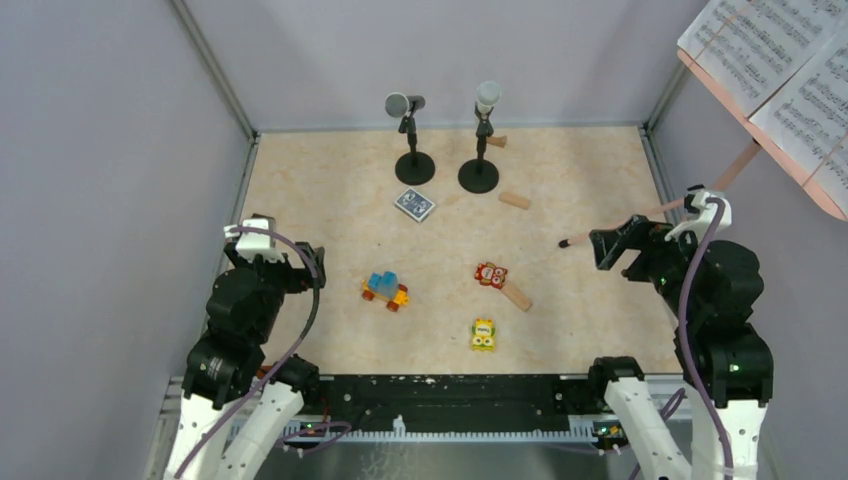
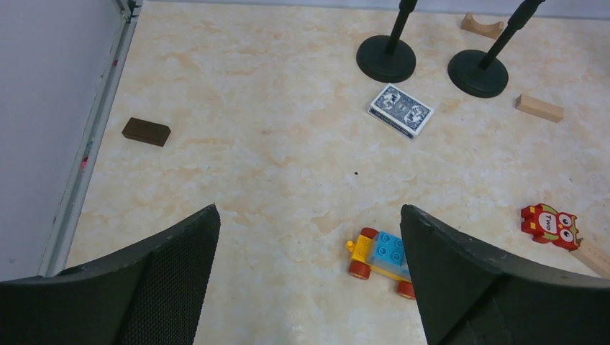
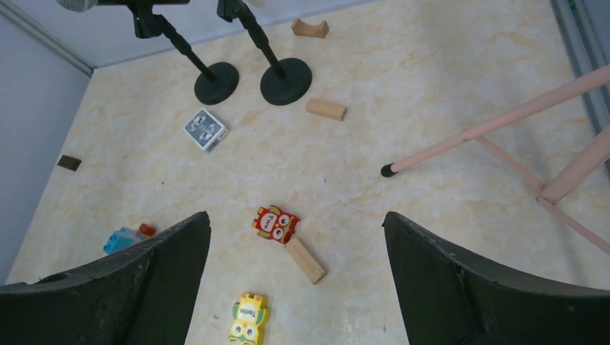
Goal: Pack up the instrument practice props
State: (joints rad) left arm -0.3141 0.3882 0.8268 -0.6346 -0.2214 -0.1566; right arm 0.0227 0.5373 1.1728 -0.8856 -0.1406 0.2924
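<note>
Music desk: the pink music desk (image 1: 748,122) sits in the upper right corner of the top view, cut off by the frame edge; its lower rim and part of its face show.
Sheet music: white pages (image 1: 745,40) lie on the desk, partly out of frame.
Tripod: the pink tripod legs (image 3: 496,122) cross the right side of the right wrist view; one black-tipped foot rests on the table, and the upper parts run out of frame.
Microphones: the dark microphone (image 1: 403,104) and the white microphone (image 1: 488,95) stand at upper centre, each in a black round-based holder (image 1: 415,168), side by side; the left wrist view cuts off both heads.
Nearby: a blue card box (image 1: 414,205) lies just below the holders. Wooden blocks (image 1: 514,200) are scattered around. A blue brick car (image 1: 386,290), a red toy (image 1: 489,273) and a yellow toy (image 1: 484,334) lie mid-table.
Left edge: a small dark block (image 2: 146,131), too small to identify.
Left gripper (image 2: 309,215): raised at lower left, tilted down, jaws spread wide, holding nothing.
Right gripper (image 3: 296,215): raised at right, beside the tripod foot, jaws wide apart, holding nothing.
</note>
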